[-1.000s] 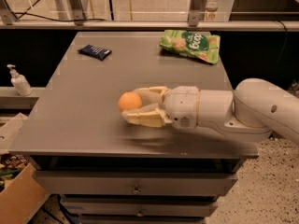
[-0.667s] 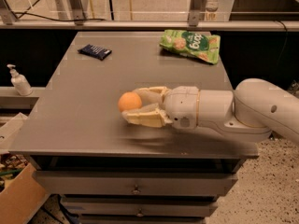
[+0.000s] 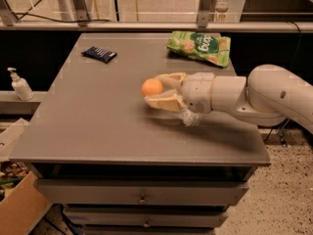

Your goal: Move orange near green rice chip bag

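- Right now the white arm comes in from the 3 o'clock edge of the view. It lies nearly level and low over the grey table, with its thick rounded elbow at the table's 3 o'clock side and the wrist pointing toward 9 o'clock.
- At the end of the wrist, the gripper sits over the middle of the tabletop. Its two cream fingers are closed around the orange, one above it toward 12 o'clock and one below toward 6 o'clock.
- So the orange is held at the fingertips near the table's centre. I cannot tell whether it touches the surface.
- From the orange, the green rice chip bag lies flat at about 1 o'clock, well apart, near the far edge of the table.
- A dark blue packet lies at about 10 o'clock from the orange, also near the far edge.
- Off the table at 9 o'clock, a white pump bottle stands upright on a ledge, and a cardboard box sits at 7 o'clock.
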Available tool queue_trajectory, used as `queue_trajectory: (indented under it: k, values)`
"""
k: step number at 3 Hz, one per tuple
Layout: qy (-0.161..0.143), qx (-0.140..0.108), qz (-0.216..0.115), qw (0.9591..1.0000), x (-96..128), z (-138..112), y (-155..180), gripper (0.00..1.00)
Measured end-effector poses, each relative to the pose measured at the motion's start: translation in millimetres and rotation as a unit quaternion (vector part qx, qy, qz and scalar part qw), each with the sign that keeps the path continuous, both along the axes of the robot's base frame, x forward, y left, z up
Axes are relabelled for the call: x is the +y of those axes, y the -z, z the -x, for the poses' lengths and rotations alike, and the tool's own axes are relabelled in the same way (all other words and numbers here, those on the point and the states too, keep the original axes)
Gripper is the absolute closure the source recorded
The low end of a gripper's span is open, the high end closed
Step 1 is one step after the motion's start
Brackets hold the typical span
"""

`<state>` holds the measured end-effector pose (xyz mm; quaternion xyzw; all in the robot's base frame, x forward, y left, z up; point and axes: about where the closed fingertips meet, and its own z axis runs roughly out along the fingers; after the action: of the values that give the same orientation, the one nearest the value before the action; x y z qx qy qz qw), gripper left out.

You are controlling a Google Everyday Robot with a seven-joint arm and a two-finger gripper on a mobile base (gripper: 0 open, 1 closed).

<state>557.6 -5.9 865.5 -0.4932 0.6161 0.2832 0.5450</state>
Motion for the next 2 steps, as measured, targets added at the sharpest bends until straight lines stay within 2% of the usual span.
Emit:
queue_trajectory:
  k: [1,2]
  values:
    - [0.119,-0.058,-0.011,0.9911,-77,-111,-15,1.00]
    - [0.058,-0.034,-0.022,0.9975,-36,-49,-24,1.00]
